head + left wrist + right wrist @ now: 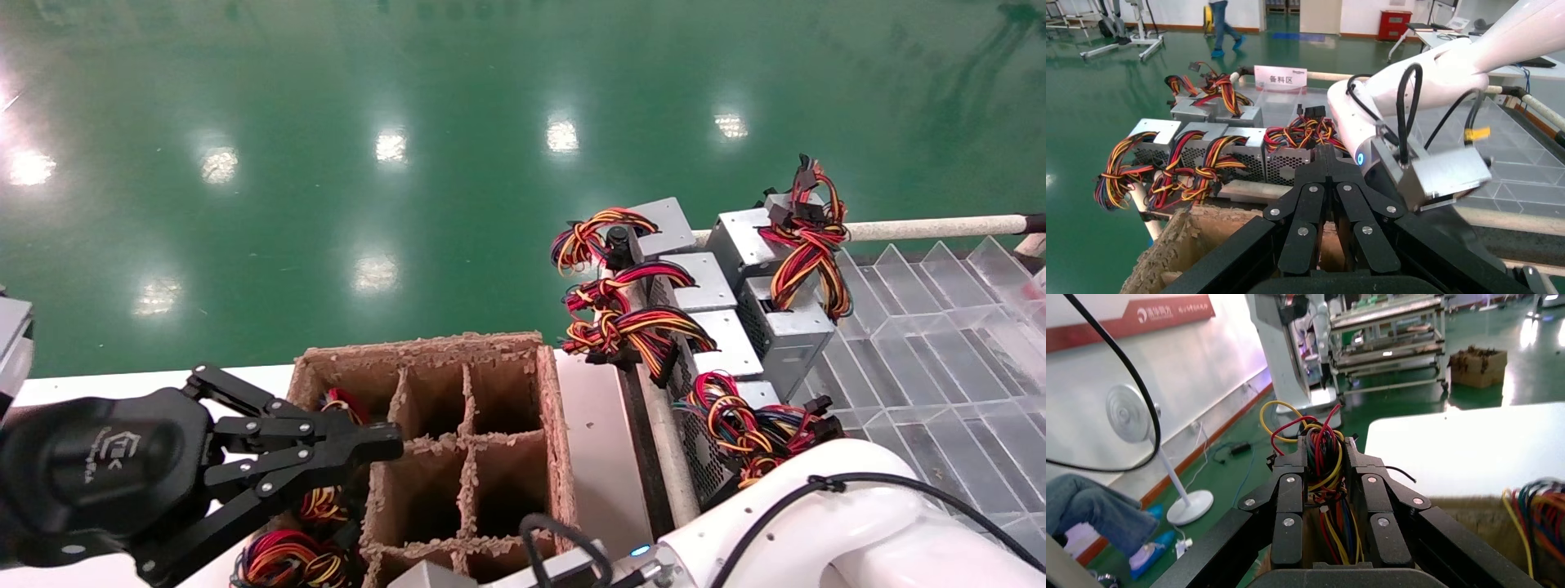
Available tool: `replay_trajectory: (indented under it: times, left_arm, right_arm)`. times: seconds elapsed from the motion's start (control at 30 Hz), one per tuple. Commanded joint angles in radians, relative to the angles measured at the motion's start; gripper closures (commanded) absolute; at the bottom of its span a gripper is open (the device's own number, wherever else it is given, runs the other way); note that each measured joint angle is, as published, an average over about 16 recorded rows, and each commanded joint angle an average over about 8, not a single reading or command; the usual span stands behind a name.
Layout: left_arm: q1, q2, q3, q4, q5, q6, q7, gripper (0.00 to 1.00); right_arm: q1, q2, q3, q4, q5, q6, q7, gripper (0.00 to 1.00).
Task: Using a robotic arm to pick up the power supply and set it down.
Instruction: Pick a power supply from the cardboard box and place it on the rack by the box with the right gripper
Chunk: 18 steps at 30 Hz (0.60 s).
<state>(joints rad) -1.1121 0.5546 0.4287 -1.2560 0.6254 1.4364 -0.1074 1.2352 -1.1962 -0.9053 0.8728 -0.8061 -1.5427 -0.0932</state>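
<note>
The right gripper has its jaws closed on the wire bundle of a power supply; its box is hidden below; heavy and rigid, it likely swings from soft wires; the left gripper, jaws together and empty, hovers over the cardboard crate.

— What's on your white table?
— A torn cardboard divider box stands on it, wire bundles in its left cells.
— And beside it?
— A clear plastic tray, with power supplies in rows along its edge.
</note>
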Motion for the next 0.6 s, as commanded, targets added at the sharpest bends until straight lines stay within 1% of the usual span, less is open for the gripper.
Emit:
replay_trajectory:
  times: [0.03,0.6]
  left_arm:
    - [0.000,0.000,0.000,0.000,0.000,0.000,0.000,1.00]
    - [0.000,0.000,0.000,0.000,0.000,0.000,0.000,1.00]
  right_arm:
    - [-0.002,0.009,0.008,0.014,0.017,0.001,0.008,1.00]
    - [-0.015,0.124,0.090,0.205,0.133,0.054,0.054,1.00]
